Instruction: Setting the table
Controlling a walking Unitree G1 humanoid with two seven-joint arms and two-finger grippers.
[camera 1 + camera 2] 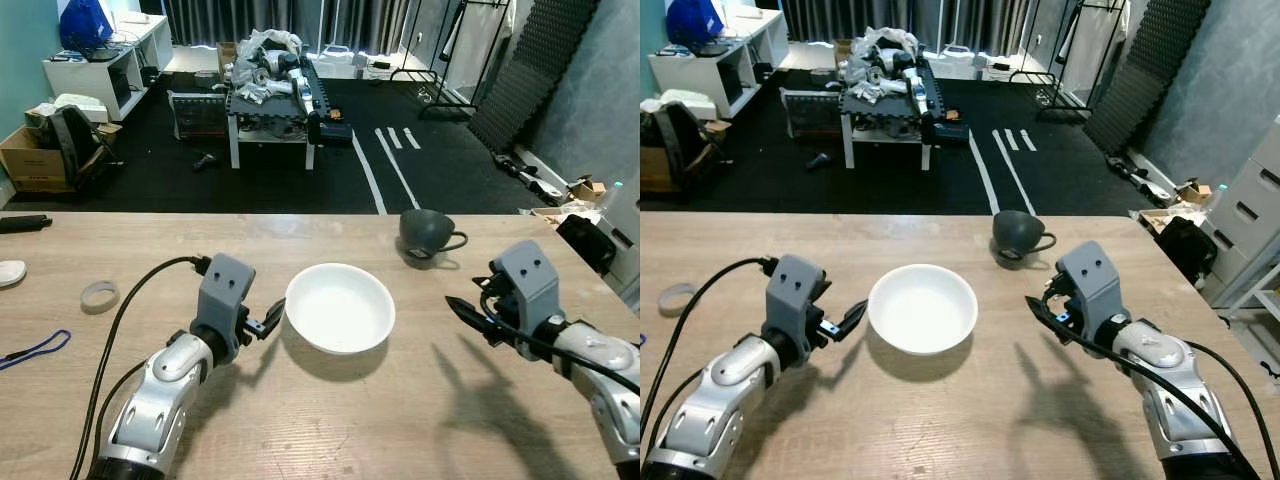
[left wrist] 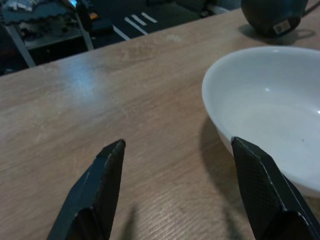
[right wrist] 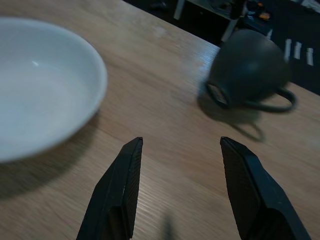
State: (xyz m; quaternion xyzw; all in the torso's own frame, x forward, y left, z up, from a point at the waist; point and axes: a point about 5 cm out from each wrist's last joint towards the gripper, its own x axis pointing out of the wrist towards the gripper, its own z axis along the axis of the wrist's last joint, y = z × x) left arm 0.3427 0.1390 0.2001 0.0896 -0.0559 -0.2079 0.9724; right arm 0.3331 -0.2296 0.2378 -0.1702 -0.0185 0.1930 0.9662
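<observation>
At table centre, white bowl sits upright; dark cup lies tipped on its side beyond it, toward the far edge. Left gripper is just beside the bowl's rim, jaws spread wide, nothing held. Right gripper hovers well apart, also open and empty. Risk: one finger nudging the rim could slide the bowl toward the cup; the rounded cup may roll off the far edge if bumped. Bare wooden table on the near side leaves room.

Floor: I see dark carpet with white stripes.
Far bench: white, cluttered.
Shelf: white, beyond my left gripper.
Wall: grey.
</observation>
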